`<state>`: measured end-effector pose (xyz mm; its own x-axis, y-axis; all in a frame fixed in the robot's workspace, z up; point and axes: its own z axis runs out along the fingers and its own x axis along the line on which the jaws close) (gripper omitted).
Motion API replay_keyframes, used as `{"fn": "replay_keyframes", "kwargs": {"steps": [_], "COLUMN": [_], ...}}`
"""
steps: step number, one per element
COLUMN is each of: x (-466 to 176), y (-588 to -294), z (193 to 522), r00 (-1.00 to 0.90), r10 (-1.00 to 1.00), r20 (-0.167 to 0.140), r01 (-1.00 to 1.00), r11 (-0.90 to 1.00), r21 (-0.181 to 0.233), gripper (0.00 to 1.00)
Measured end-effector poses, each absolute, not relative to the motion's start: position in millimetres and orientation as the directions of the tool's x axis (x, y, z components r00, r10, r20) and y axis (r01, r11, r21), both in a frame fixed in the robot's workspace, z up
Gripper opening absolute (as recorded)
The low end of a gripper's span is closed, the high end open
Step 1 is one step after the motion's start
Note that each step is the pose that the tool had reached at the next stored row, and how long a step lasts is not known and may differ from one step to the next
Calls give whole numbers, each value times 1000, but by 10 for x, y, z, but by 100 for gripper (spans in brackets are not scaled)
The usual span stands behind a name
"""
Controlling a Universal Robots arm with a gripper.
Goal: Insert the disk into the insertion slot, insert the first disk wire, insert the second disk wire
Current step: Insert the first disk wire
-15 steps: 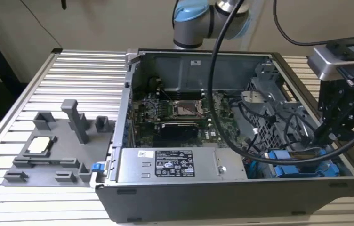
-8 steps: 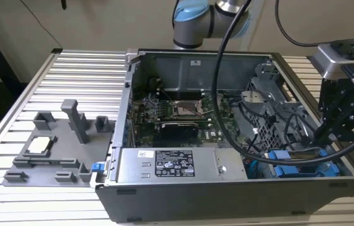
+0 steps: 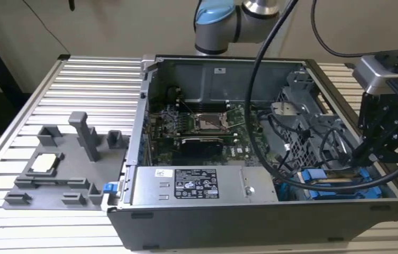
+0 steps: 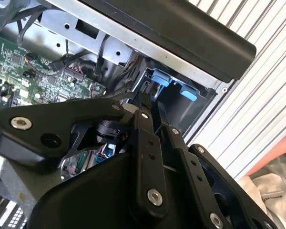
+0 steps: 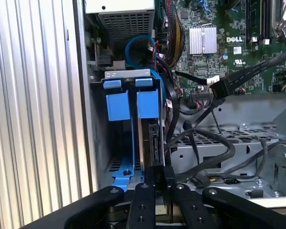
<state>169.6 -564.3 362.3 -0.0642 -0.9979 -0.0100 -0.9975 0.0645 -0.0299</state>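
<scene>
One disk: flat, dark, seen edge-on in a blue plastic carrier. It stands on edge inside the one insertion slot, a grey sheet-metal bay with two square blue tabs, its long axis running from the gripper toward those tabs. One gripper: black jointed metal, two fingers clamped on a black cable's end. One open computer case sits on a ribbed aluminium worktop.

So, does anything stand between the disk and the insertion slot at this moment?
Nothing visible does. In the first wrist view the disk already sits between the walls of the insertion slot. The black cables lie close beside the slot, not across it.
</scene>
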Motion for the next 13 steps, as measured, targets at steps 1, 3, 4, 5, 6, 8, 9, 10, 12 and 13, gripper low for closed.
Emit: {"fn": "replay_keyframes", "kwargs": {"steps": [1, 3, 4, 5, 6, 8, 9, 10, 12, 13], "x": [1698, 1699, 1701, 1704, 1707, 1706, 1707, 1708, 1712, 1716], "y": [-5644, -5645, -5645, -5645, -5645, -5645, -5645, -5645, -5645, -5645], "z": [3614, 3596, 3586, 3577, 3564, 3535, 3522, 3512, 3494, 3487], "r00": [-64, -64, -65, -65, -65, -65, -65, -65, -64, -65], "r10": [-998, -998, -998, -998, -998, -998, -998, -998, -998, -998], "r20": [-10, -9, -9, -9, -8, -8, -8, -8, -8, -8], "r01": [-998, -998, -998, -998, -998, -998, -998, -998, -998, -998], "r11": [65, 65, 65, 65, 65, 65, 65, 65, 64, 65], "r21": [-26, -19, -15, -12, -9, -6, -4, -3, 2, 5], "gripper": [19, 19, 19, 19, 19, 19, 19, 19, 19, 19]}}
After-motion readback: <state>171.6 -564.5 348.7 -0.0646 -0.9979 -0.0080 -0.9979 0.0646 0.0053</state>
